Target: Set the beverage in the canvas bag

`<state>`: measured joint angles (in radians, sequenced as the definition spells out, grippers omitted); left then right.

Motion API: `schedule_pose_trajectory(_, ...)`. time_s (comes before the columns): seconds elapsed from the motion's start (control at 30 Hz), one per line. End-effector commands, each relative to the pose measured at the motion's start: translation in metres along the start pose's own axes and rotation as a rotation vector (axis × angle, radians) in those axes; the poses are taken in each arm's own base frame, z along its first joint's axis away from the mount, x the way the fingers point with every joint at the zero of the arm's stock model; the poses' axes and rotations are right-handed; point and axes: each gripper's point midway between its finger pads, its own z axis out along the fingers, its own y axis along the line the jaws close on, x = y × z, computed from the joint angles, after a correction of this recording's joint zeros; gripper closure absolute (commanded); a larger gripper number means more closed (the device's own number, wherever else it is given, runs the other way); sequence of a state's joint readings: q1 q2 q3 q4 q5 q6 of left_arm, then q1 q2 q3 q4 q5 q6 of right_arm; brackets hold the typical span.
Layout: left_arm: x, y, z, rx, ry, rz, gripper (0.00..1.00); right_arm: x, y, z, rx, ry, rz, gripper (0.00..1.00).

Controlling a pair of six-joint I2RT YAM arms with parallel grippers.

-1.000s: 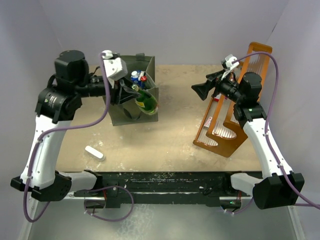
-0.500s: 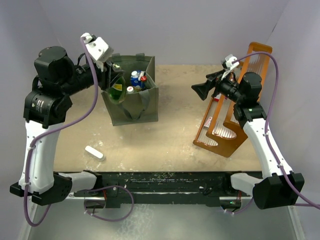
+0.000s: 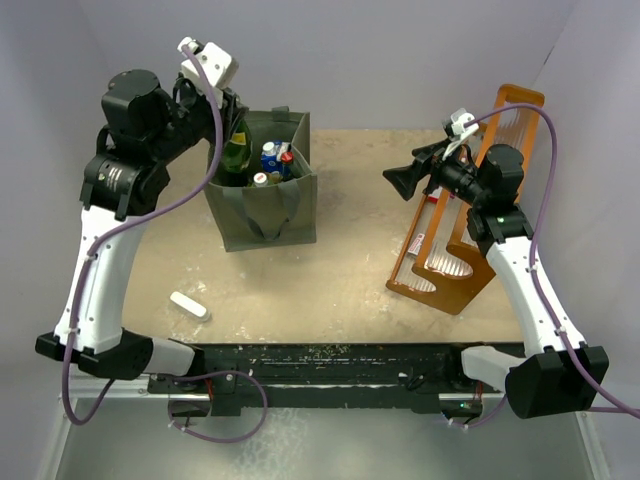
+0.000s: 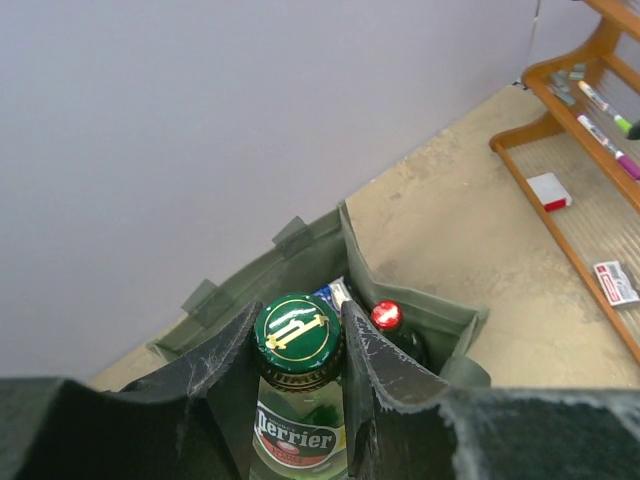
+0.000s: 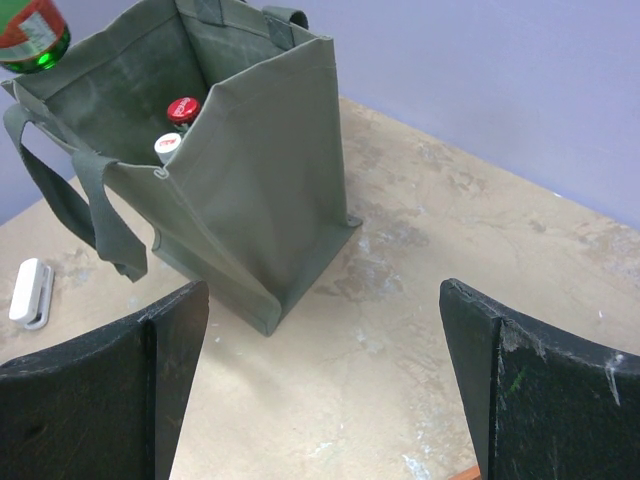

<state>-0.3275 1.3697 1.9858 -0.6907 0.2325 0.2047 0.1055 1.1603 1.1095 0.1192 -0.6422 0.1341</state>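
Perrier bottle (image 4: 300,440): green glass, upright, base above canvas bag (image 3: 262,215) rim, left rear corner; left gripper (image 4: 297,318): clamped on bottle's capped neck; right gripper (image 5: 322,292): spread wide, empty, well right of bag

The green glass Perrier bottle (image 4: 296,400) with its green-and-gold cap hangs nearly upright, its neck clamped between the fingers of the left gripper (image 4: 297,330). Its base sits above the rim at the 9 o'clock side of the bag's mouth, not yet down inside. The dark olive-green canvas bag (image 3: 270,215) is boxy, with two short loop handles. It stands upright and open-topped toward 10 o'clock on the table, its sides holding their shape.
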Motion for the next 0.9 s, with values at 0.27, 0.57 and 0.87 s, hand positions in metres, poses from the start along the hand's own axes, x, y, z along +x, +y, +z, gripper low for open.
schedule_pose_trajectory(0.27,-0.023,0.036,0.037,-0.129,-0.152,0.165,1.00,-0.013,0.002,0.002,-0.017,-0.049,-0.014,0.02)
schedule_pose_trajectory(0.57,0.027,0.033,0.045,-0.137,-0.047,0.142,1.00,-0.008,0.001,0.005,-0.022,-0.041,-0.002,0.02)
schedule_pose_trajectory(0.87,0.069,0.035,0.044,-0.174,0.064,0.134,1.00,-0.010,0.001,0.005,-0.024,-0.041,0.002,0.02)
